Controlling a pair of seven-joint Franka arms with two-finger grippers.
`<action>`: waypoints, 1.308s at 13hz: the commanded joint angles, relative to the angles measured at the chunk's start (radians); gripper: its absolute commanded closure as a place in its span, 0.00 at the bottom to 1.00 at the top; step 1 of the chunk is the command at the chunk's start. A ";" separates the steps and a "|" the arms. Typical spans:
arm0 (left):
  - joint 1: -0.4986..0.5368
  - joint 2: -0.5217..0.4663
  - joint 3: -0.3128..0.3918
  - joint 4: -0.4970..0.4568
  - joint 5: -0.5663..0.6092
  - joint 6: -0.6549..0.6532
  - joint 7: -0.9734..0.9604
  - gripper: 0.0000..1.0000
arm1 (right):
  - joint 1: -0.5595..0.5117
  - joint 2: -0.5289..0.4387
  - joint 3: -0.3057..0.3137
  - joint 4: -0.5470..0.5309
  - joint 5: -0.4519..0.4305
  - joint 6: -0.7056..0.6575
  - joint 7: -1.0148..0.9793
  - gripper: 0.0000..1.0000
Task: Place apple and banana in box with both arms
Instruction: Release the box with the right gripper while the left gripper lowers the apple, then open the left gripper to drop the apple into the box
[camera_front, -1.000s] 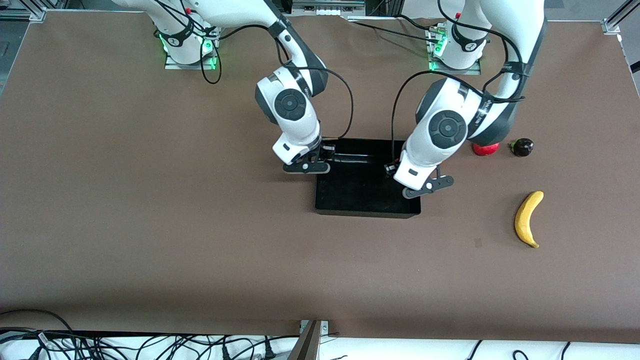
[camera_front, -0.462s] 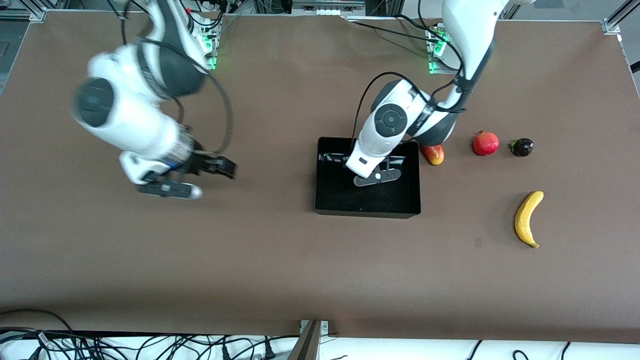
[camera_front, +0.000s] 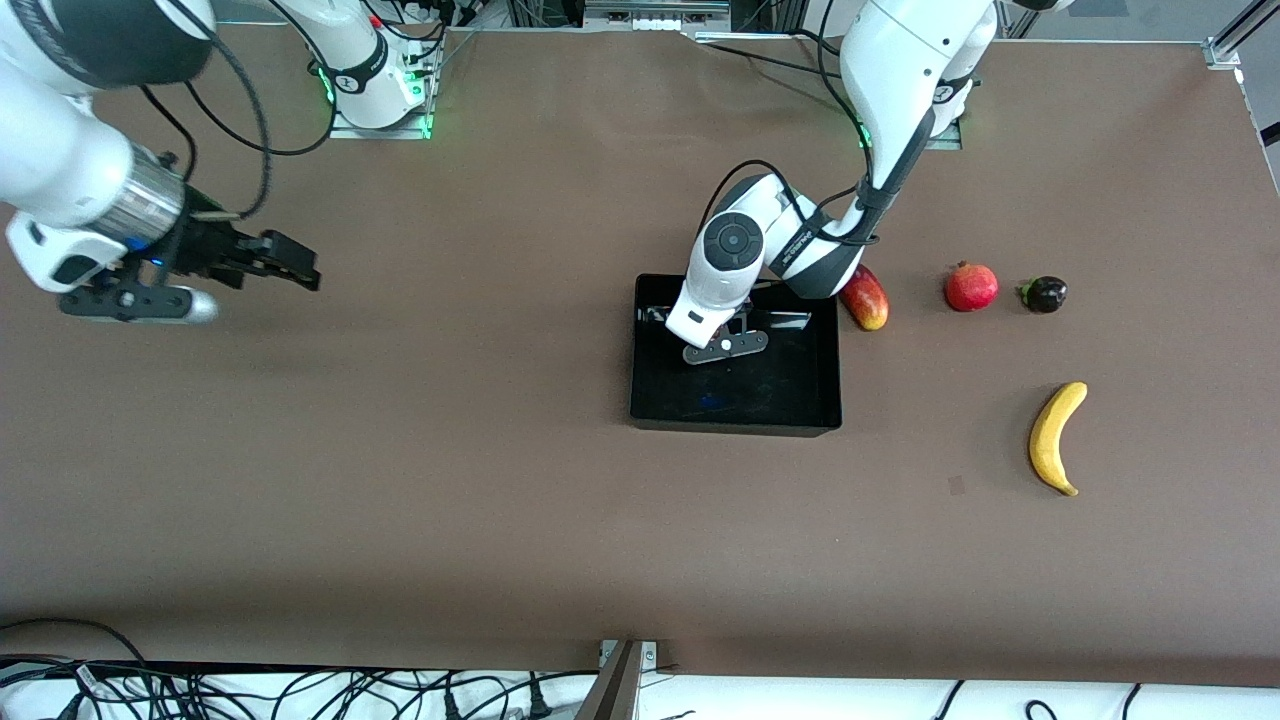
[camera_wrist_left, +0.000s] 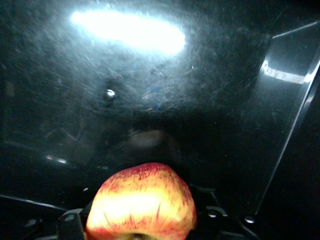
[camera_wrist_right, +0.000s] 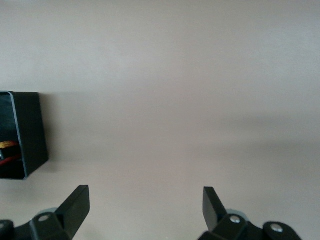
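Observation:
The black box (camera_front: 736, 424) sits mid-table. My left gripper (camera_front: 724, 344) is low inside it, shut on the red-and-yellow apple (camera_wrist_left: 142, 200), which hangs just above the glossy box floor (camera_wrist_left: 150, 75). In the front view my hand hides the apple. The yellow banana (camera_front: 1056, 437) lies on the table toward the left arm's end, nearer to the front camera than the box. My right gripper (camera_front: 292, 264) is open and empty, up over bare table toward the right arm's end; its wrist view shows the spread fingers (camera_wrist_right: 80, 197) and the box's corner (camera_wrist_right: 27, 130).
A red-yellow mango (camera_front: 866, 297) lies against the box's wall at the left arm's end. A round red fruit with a crown (camera_front: 971, 286) and a small dark fruit (camera_front: 1043, 294) lie in a row farther toward that end. Brown table all around.
My right arm has swung away from the box to the right arm's end of the table. My left gripper has moved across the box and sits lower in it.

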 joint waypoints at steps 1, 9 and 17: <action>0.001 0.026 -0.015 -0.006 0.090 0.040 -0.084 1.00 | -0.190 -0.101 0.181 -0.064 -0.072 -0.029 -0.042 0.00; 0.064 -0.125 -0.027 0.095 0.023 -0.346 -0.057 0.00 | -0.236 -0.120 0.232 -0.068 -0.140 -0.024 -0.051 0.00; 0.384 -0.178 0.154 0.347 -0.050 -0.779 0.728 0.00 | -0.225 -0.083 0.230 -0.036 -0.198 -0.049 -0.055 0.00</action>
